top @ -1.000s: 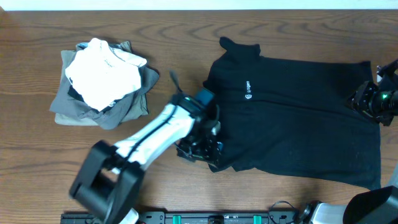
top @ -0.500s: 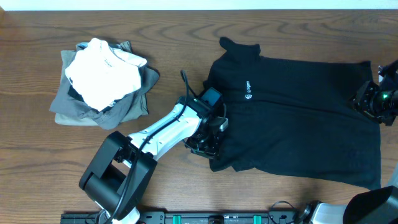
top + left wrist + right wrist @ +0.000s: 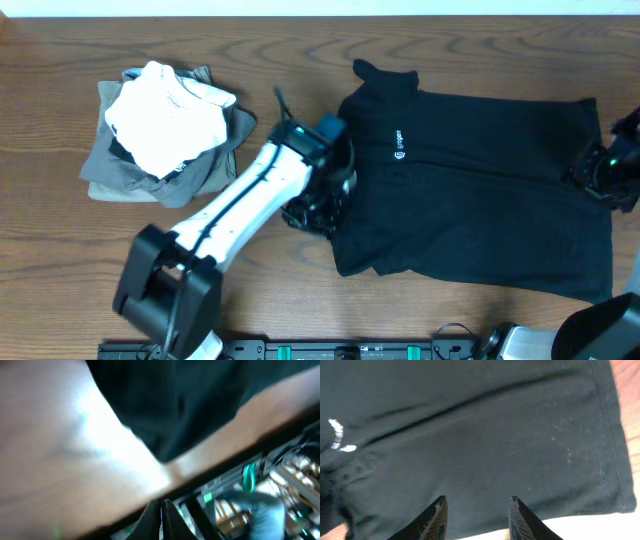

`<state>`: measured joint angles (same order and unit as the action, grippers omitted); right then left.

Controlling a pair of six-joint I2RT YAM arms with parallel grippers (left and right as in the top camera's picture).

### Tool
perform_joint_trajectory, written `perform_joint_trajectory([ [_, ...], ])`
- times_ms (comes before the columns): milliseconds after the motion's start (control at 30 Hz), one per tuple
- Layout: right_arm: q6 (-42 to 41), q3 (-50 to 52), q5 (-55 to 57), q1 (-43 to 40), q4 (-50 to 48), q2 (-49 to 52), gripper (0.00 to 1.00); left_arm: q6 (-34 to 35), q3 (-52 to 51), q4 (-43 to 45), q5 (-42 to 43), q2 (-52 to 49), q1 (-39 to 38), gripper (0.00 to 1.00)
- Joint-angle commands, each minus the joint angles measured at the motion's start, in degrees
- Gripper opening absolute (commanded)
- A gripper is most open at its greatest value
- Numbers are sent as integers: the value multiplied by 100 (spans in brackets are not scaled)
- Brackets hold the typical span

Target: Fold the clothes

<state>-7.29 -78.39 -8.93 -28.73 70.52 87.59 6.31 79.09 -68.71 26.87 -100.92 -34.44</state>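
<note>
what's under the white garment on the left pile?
A folded grey garment and, lower down, an olive garment, both sticking out around the white garment. Anything else mid-stack is covered.

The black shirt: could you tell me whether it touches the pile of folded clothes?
Apart. The overhead view shows bare table between the black shirt and the pile.

The left arm (image 3: 240,200) is showing a long white link between black joints, with a blue patch and a thin black cable (image 3: 281,103) near its wrist. The right arm (image 3: 608,175) is showing black, with a small green light (image 3: 612,160) glowing on it. The fingers (image 3: 434,519) of the right gripper (image 3: 477,499) are tapering like black blades.
</note>
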Motion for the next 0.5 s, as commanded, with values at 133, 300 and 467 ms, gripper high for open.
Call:
perform_joint_trajectory([
  [133,-623,1397,507,-407,-496,-26,39,-133,52,-46,-295,125,-17,25],
  [300,-728,2109,251,-1128,-940,-26,40,-205,-197,247,-323,118,-286,53],
  [467,-682,2597,-507,-1327,-1462,-26,20,-199,-308,623,-363,46,-341,42],
])
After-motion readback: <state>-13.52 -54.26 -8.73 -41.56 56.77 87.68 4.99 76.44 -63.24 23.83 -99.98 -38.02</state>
